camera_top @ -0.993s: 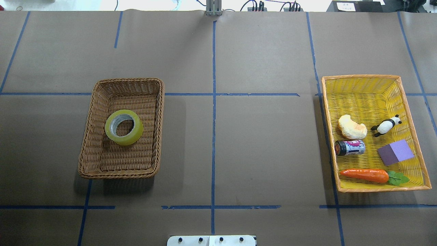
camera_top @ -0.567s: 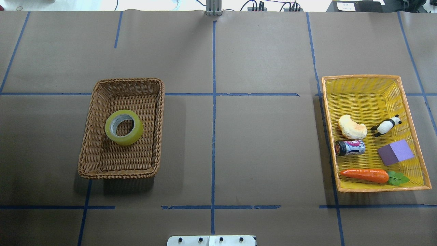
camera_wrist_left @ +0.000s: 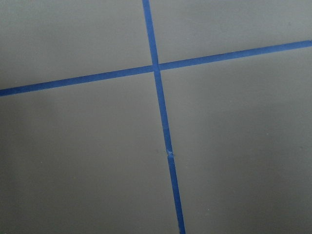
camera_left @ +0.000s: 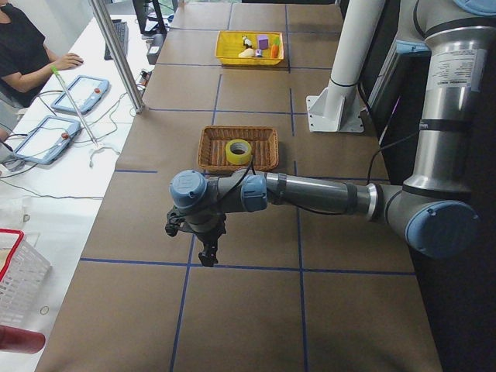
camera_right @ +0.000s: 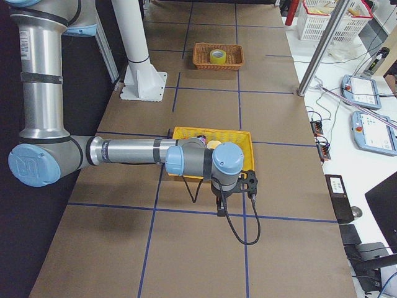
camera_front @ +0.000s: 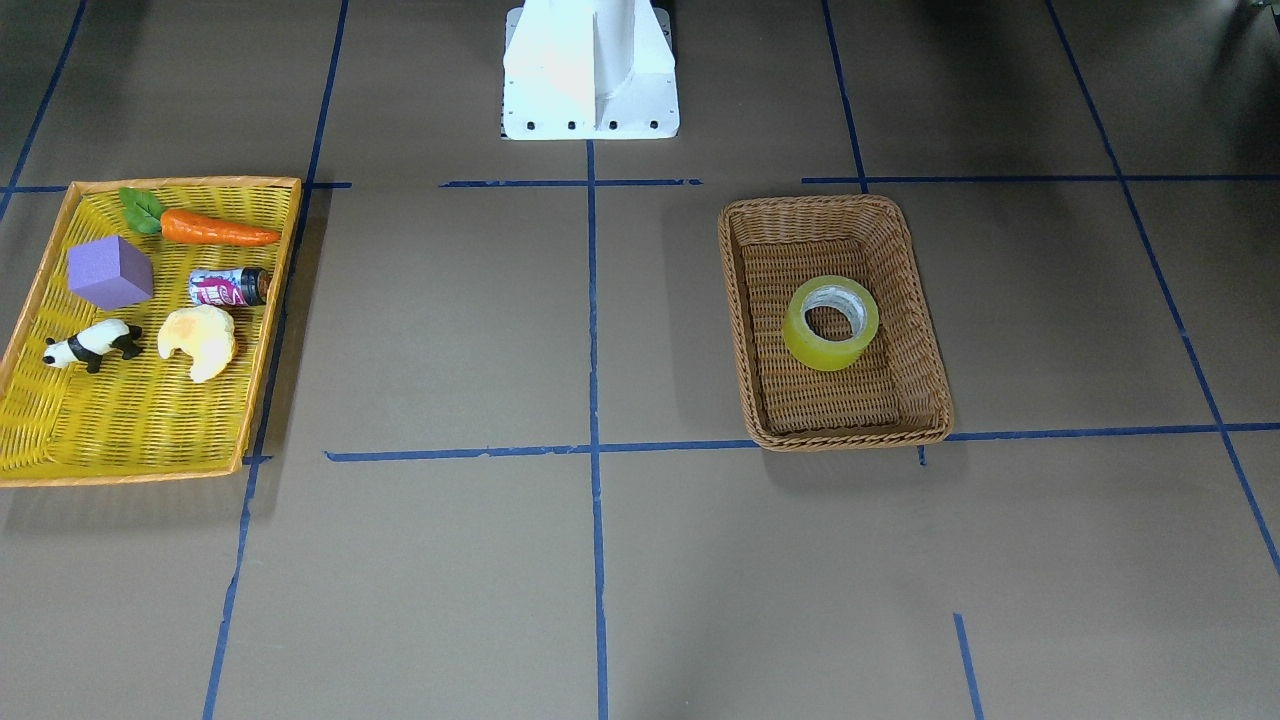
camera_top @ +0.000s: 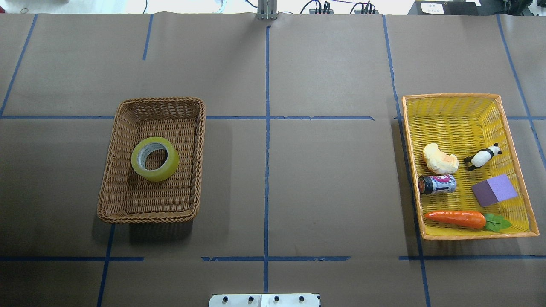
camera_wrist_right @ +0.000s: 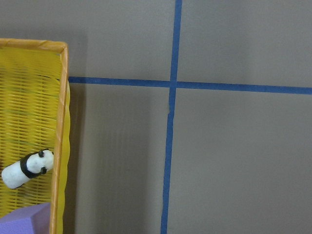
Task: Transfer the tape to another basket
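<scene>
Tape is seen in the front-facing view lying flat, hole upward, inside the brown wicker basket, well apart from the yellow tray. No arm is seen over the surface.

In the overhead view the roll is found near the middle of the basket floor, and nothing is reached towards it.

In the left-end view the left pincer is held high over bare surface, well short of the basket. Whether it is spread or pressed together cannot be told.

In the right-end view the right pincer is held just beside the yellow tray, and its state cannot be told either.

Only blue grid lines are shown by the left wrist view. A tray corner with a panda figure is shown by the right one.

With the roll settled in the wicker basket and both arms off to the sides, the transfer is judged complete.
</scene>
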Controlling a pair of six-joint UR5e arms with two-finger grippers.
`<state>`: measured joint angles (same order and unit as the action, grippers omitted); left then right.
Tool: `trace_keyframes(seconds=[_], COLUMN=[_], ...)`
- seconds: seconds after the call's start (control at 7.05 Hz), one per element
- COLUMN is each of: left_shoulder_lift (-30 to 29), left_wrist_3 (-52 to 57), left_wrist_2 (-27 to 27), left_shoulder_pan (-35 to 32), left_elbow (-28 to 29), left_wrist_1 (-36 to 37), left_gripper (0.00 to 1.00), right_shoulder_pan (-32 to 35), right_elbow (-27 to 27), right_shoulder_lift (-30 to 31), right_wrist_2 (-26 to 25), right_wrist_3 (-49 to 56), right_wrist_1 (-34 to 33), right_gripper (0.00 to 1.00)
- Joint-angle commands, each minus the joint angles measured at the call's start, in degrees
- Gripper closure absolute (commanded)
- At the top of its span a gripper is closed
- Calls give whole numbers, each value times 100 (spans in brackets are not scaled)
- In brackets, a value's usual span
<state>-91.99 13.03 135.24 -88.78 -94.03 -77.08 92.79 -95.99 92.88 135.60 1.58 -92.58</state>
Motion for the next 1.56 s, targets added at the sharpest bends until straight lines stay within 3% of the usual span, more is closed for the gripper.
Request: trace_keyframes(seconds=[0.0, 0.43, 0.85, 1.42], left_shoulder_lift=[5, -12, -21, -3], left_wrist_3=[-2, -28, -37, -72], left_wrist_2=[-6, -15, -15, 11], left_shoulder_pan=[-7, -33, -445, -447], left_elbow=[25, 174, 473, 913], left_wrist_1=[-35, -35, -9, -281], left_gripper=[0, 0, 0, 0], right_shoulder_pan=[2, -6, -33, -33], right_elbow=[18, 133, 160, 160], right_shoulder_lift=[256, 187, 125, 125], right_wrist_2=[-149, 431, 423, 423], right_wrist_3=[-561, -527, -518, -518], right_wrist_1=[799, 733, 495, 495], right_gripper=[0, 0, 0, 0])
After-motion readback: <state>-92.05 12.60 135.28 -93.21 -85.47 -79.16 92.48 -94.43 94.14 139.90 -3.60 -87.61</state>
